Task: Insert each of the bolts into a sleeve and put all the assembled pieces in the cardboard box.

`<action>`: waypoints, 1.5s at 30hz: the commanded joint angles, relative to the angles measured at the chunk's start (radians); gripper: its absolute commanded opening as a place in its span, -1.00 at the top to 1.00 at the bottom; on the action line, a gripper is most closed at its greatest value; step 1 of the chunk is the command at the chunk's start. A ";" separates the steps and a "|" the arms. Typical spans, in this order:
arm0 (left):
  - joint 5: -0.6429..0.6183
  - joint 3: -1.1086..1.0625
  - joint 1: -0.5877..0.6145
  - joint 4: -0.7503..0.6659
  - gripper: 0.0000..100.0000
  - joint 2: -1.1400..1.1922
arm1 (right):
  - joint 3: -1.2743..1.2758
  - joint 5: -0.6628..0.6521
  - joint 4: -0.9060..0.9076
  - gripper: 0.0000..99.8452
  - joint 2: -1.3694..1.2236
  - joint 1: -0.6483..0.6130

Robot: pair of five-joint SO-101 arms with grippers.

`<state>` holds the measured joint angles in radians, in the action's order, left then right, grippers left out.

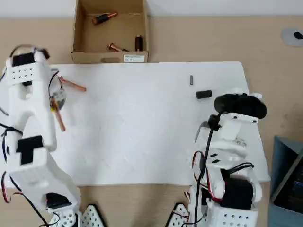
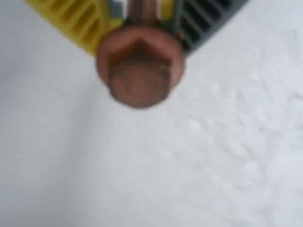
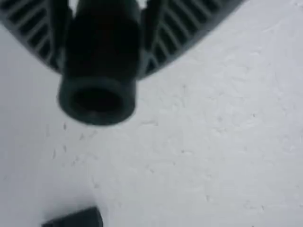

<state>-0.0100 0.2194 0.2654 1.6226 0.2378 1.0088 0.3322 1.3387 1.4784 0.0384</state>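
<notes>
Bolt (image 2: 139,75): likely stiff, light, slick; your left gripper (image 2: 142,16) pinches its shank, right gripper (image 3: 102,23) clamps the sleeve (image 3: 97,90) mid-body

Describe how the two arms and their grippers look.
Both the left arm and right arm are white blocky shells with black motors and red-and-black cables. The left gripper has one yellow ribbed finger and one dark one; the right gripper has dark ribbed fingers.
</notes>
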 commanded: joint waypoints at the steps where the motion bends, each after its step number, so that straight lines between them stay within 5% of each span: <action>1: -0.011 0.083 -0.098 0.052 0.99 -0.150 | -0.082 -0.054 -0.020 0.98 0.015 -0.015; 15: -0.005 0.048 -0.279 0.092 0.99 -0.555 | -0.148 -0.155 0.089 0.98 0.073 -0.016; 19: -0.006 -0.072 -0.324 0.077 0.99 -0.677 | -0.085 -0.210 0.089 0.98 0.208 -0.102; 26: -0.011 -0.509 -0.319 -0.204 1.00 -0.951 | 0.079 -0.252 0.087 0.98 0.447 -0.166; 35: -0.029 -1.063 -0.321 -0.598 1.00 -1.419 | 0.159 -0.269 -0.028 0.98 0.433 -0.174; 45: -0.184 -1.326 -0.330 -0.704 1.00 -1.811 | 0.298 -0.285 -0.239 0.98 0.433 -0.375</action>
<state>-0.1634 -1.0833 -0.0537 0.9475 -1.4822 1.2835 0.0591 1.1730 1.8082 -0.2839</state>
